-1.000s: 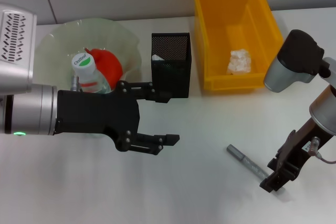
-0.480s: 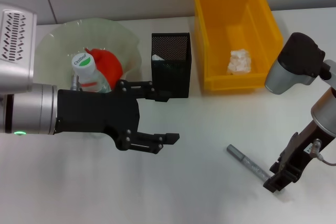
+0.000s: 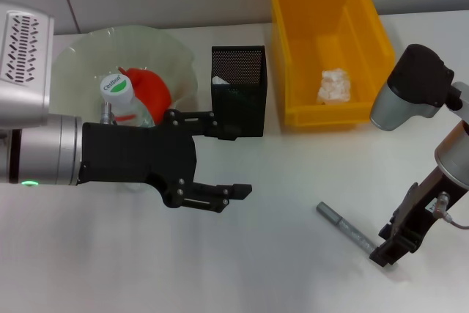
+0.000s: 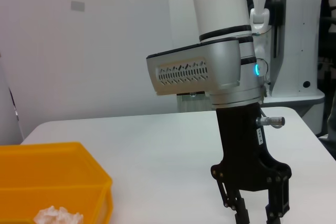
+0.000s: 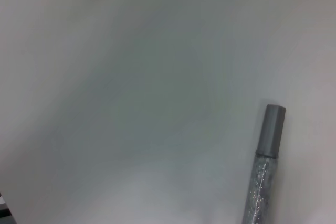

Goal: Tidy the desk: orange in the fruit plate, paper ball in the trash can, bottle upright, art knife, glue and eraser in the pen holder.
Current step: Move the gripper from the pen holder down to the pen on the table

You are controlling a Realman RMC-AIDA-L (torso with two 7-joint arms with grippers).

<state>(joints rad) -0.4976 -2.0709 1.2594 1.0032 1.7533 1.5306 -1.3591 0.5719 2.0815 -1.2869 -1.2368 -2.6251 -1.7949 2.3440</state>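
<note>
The grey art knife (image 3: 347, 228) lies flat on the white desk at the front right; it also shows in the right wrist view (image 5: 265, 166). My right gripper (image 3: 385, 251) hangs over the knife's near end, jaws apart, and it shows in the left wrist view (image 4: 256, 214). My left gripper (image 3: 229, 157) is open and empty, hovering in front of the black mesh pen holder (image 3: 239, 100). The orange (image 3: 150, 91) lies in the pale green fruit plate (image 3: 172, 53). The bottle (image 3: 119, 100) stands upright beside it. The paper ball (image 3: 335, 84) lies in the yellow trash bin (image 3: 289, 49).
Something white shows at the pen holder's rim (image 3: 219, 79). The yellow bin (image 4: 52, 182) with the paper ball (image 4: 56, 216) also shows in the left wrist view. Bare desk lies between the two grippers.
My right gripper has shifted slightly to the right along the knife's near end. The left arm has barely moved.
</note>
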